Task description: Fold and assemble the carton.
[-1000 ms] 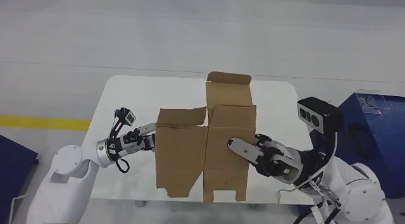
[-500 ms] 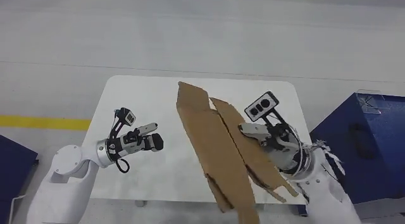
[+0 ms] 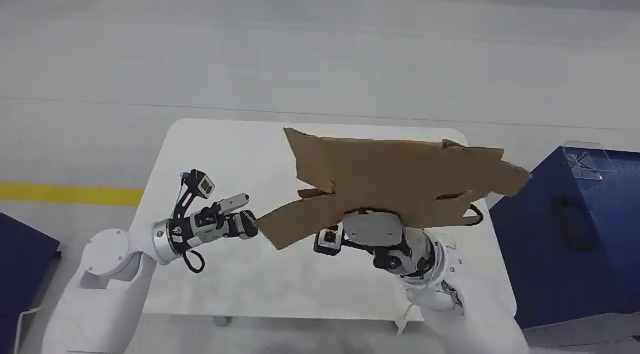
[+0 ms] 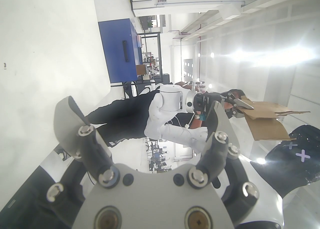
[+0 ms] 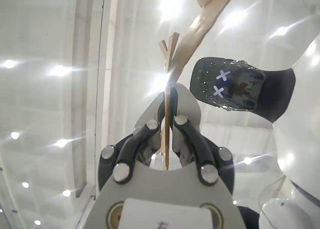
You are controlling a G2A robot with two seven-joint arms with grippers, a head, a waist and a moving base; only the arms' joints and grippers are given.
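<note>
The carton point(image 3: 400, 179) is a flattened brown cardboard blank with loose flaps, held in the air above the white table point(image 3: 200, 154). It is steeply tilted and spans the table's right half. My right gripper point(image 5: 168, 99) is shut on one thin edge of the carton point(image 5: 212, 14), with the right arm point(image 3: 385, 239) under the sheet. In the left wrist view, the right gripper point(image 4: 237, 104) pinches the carton point(image 4: 267, 122) farther off. My left gripper point(image 3: 240, 222) is well above the table's left side, just left of the carton's lower corner. It is open with nothing between its fingers point(image 4: 72, 112).
A blue cabinet point(image 3: 580, 224) stands just off the table's right edge, close to the carton's far flap. The table's left and back parts are bare white surface. Grey floor with a yellow line point(image 3: 70, 194) lies around it.
The carton was held up by the right gripper with the left gripper at its edge. The right arm has turned it in the air, and it is now steeply tilted. The left gripper has stayed in place.
</note>
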